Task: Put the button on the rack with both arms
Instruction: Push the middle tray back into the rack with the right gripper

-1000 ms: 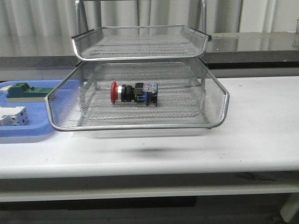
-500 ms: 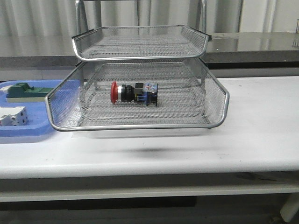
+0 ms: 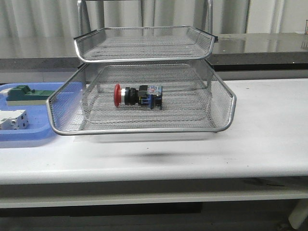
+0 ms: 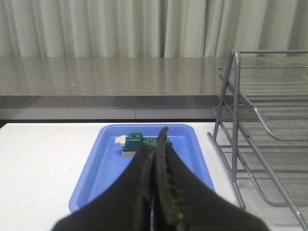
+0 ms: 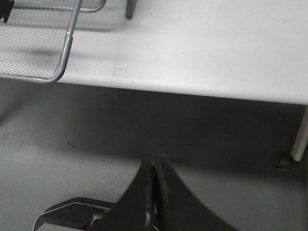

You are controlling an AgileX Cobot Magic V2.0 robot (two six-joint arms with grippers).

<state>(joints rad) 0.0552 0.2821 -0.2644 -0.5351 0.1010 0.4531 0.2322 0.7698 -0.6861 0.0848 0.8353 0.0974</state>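
The button (image 3: 137, 96), with red head, black body and blue-and-clear rear block, lies on its side in the lower visible tier of the silver wire-mesh rack (image 3: 221, 108) at mid-table. Neither arm shows in the front view. My left gripper (image 4: 156, 144) is shut and empty, held back from the table's left end, facing the blue tray. The rack's side (image 4: 260, 120) shows to its right. My right gripper (image 5: 155, 166) is shut and empty, above and in front of the table's front edge. A corner of the rack (image 5: 62, 57) shows in that view. The button is hidden in the left wrist view; a dark bit of it shows at the top left edge of the right one.
A flat blue plastic tray (image 3: 26, 137) sits left of the rack, holding a green block (image 3: 24, 94) and a white boxy breaker (image 3: 13, 119). The tray (image 4: 103, 163) and green block (image 4: 139, 143) also show in the left wrist view. A table leg (image 5: 299, 137) stands at the right.
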